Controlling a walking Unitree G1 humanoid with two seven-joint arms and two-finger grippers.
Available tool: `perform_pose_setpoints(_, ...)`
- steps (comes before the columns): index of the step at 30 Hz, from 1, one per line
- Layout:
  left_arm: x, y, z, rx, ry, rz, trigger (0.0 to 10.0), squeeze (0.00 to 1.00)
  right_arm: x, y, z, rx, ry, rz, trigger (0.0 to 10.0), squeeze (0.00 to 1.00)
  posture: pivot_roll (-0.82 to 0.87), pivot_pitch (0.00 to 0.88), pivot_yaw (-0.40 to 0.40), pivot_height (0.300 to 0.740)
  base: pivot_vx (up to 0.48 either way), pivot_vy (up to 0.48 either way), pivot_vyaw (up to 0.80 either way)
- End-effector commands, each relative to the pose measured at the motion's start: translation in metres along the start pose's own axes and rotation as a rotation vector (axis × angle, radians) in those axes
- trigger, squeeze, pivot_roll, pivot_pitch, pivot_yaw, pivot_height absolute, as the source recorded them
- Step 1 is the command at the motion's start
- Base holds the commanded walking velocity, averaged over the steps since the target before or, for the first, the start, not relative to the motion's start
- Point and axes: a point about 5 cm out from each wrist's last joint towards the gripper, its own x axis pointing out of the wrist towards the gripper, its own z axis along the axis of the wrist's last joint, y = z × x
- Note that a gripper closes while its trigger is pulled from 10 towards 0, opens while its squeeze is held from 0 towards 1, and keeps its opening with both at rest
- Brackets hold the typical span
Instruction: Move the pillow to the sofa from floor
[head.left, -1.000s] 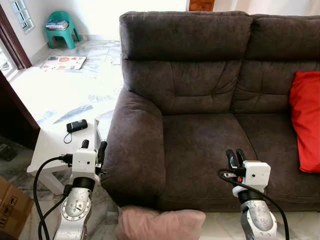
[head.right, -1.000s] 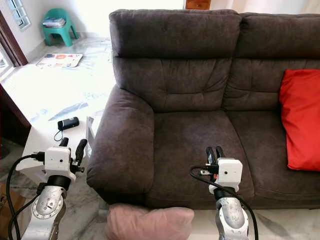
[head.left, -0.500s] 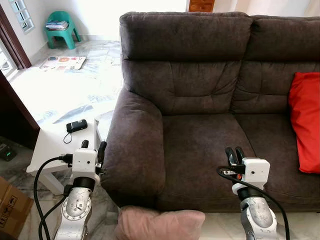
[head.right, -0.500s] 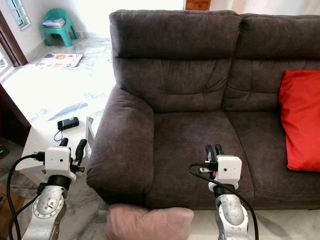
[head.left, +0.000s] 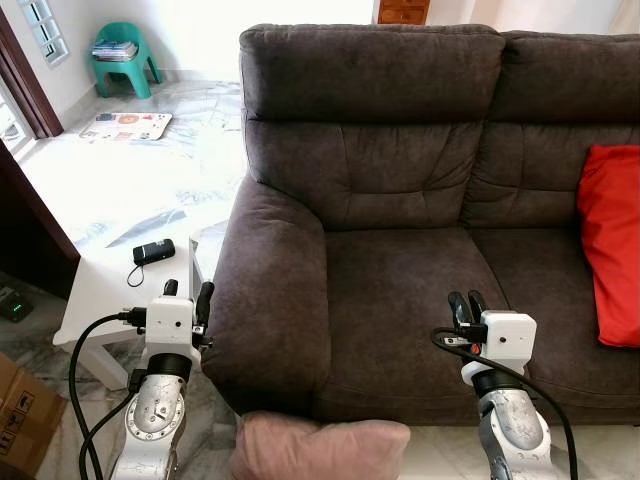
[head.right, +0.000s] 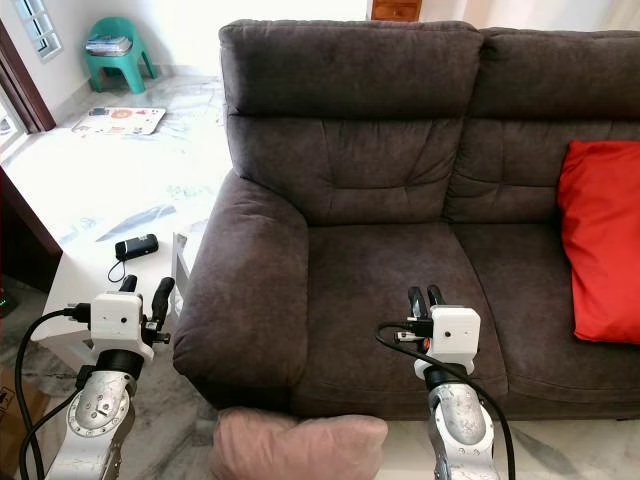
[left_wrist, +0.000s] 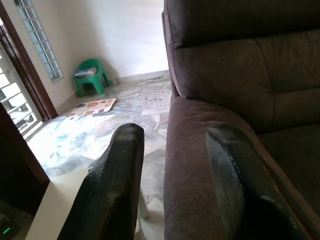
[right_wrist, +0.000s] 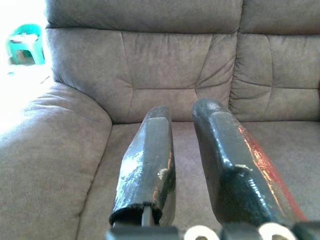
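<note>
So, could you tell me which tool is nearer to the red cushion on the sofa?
The right tool. It hovers over the dark sofa seat, with the red cushion farther to its right; the left tool is beyond the armrest.

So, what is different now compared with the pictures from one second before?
Very little. The right gripper has drifted slightly toward the robot's left and a touch higher over the sofa seat, its fingers close together with a small gap and holding nothing. The left gripper, fingers apart, stays beside the sofa arm. The pink pillow still lies on the floor against the sofa front, and the red cushion has not moved.
</note>
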Motion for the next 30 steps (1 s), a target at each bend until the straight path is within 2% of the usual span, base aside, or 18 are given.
perform_pose_setpoints(1, 0.0015, -0.0008, 0.0037, -0.001, -0.008, -0.001, 10.0, 0.00, 0.0022, 0.0007, 0.0051, 0.004, -0.015, 0.002, 10.0, 0.00, 0.04, 0.000, -0.027, 0.690, 0.000, 0.000, 0.00)
perform_pose_setpoints(7, 0.0017, -0.0014, 0.0045, -0.001, -0.009, 0.000, 10.0, 0.00, 0.0022, 0.0021, 0.0061, -0.001, -0.021, 0.012, 10.0, 0.00, 0.03, 0.000, -0.027, 0.658, 0.000, 0.000, 0.00)
perform_pose_setpoints(30, 0.0035, -0.0026, 0.0041, -0.002, 0.002, -0.002, 10.0, 0.00, 0.0042, 0.0062, 0.0060, -0.006, -0.014, 0.042, 10.0, 0.00, 0.03, 0.000, -0.031, 0.658, 0.000, 0.000, 0.00)
